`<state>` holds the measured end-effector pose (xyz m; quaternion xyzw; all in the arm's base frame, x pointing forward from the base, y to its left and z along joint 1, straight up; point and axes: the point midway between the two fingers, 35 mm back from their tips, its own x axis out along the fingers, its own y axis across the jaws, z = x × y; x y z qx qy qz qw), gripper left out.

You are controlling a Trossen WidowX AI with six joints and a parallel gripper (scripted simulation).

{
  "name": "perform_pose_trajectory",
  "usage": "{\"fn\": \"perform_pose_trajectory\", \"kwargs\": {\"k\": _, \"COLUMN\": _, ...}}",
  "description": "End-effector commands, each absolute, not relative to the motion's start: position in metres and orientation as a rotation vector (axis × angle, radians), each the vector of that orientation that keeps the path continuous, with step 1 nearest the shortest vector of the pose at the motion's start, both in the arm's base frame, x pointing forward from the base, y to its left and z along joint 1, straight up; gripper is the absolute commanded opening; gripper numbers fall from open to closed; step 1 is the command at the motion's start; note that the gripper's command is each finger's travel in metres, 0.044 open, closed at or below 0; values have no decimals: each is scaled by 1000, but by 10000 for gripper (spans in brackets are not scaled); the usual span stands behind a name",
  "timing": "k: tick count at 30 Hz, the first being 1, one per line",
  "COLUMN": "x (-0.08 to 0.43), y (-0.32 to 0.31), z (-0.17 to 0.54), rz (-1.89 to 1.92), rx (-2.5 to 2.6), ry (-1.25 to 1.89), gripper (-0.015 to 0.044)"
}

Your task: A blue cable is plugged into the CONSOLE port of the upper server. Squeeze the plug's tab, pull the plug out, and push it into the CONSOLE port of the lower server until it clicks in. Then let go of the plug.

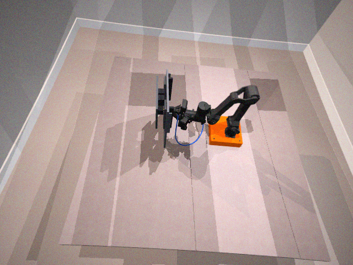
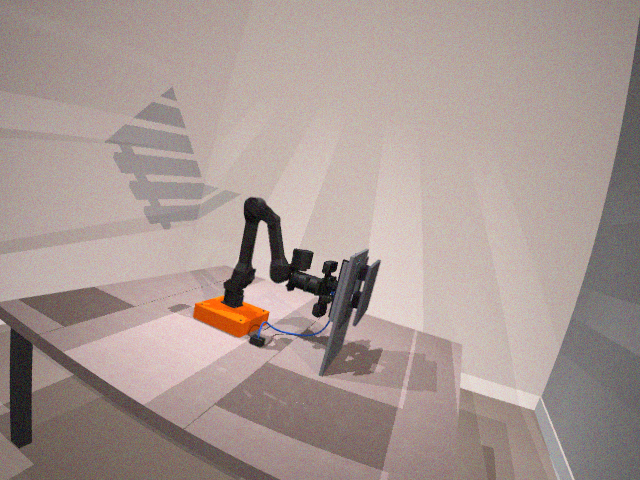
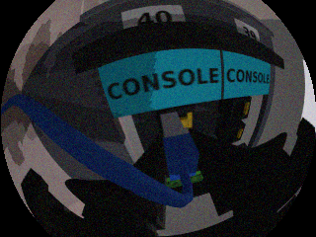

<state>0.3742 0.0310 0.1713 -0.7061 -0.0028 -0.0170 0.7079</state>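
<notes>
- Landmark: the upright grey rack panel (image 1: 167,94) (image 2: 344,304), which stands on the pale table (image 1: 154,205) (image 2: 170,372). All positions below refer to this panel.
- Arm: the black jointed robot arm (image 1: 222,109) (image 2: 277,240) rises from a flat orange rectangular base (image 1: 218,140) (image 2: 206,311), apart from the panel, and reaches toward its face.
- Pincer: the black parallel-jaw gripper (image 1: 173,109) (image 2: 333,294) (image 3: 176,137) is clenched on the blue rectangular cable plug (image 3: 179,150) at the face of the panel.
- Plug: its grey front end points at the port area below a turquoise label (image 3: 163,81) printed CONSOLE. Full seating of the plug in the port cannot be determined. Which server this port belongs to cannot be determined either.
- Adjacent label: a second, smaller-looking turquoise label (image 3: 248,80), also printed CONSOLE, sits directly beside the first. Tags reading 40 and 39 are located above the labels.
- Cable: the thin blue cable (image 1: 185,144) (image 2: 305,335) (image 3: 94,153) runs from the plug and hangs in a curve on the arm side of the panel.
- Block: a small black block (image 2: 256,341) lies on the table near the orange base, on the arm side of the panel, at the cable's other end.
</notes>
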Motion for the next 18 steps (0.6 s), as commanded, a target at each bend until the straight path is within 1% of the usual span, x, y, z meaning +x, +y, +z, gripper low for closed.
{"fn": "perform_pose_trajectory", "kwargs": {"k": 1, "x": 376, "y": 32, "z": 174, "rz": -44, "rx": -1567, "ry": -17, "gripper": 0}}
{"fn": "perform_pose_trajectory", "kwargs": {"k": 18, "x": 378, "y": 32, "z": 175, "rz": -44, "rx": -1567, "ry": -18, "gripper": 0}}
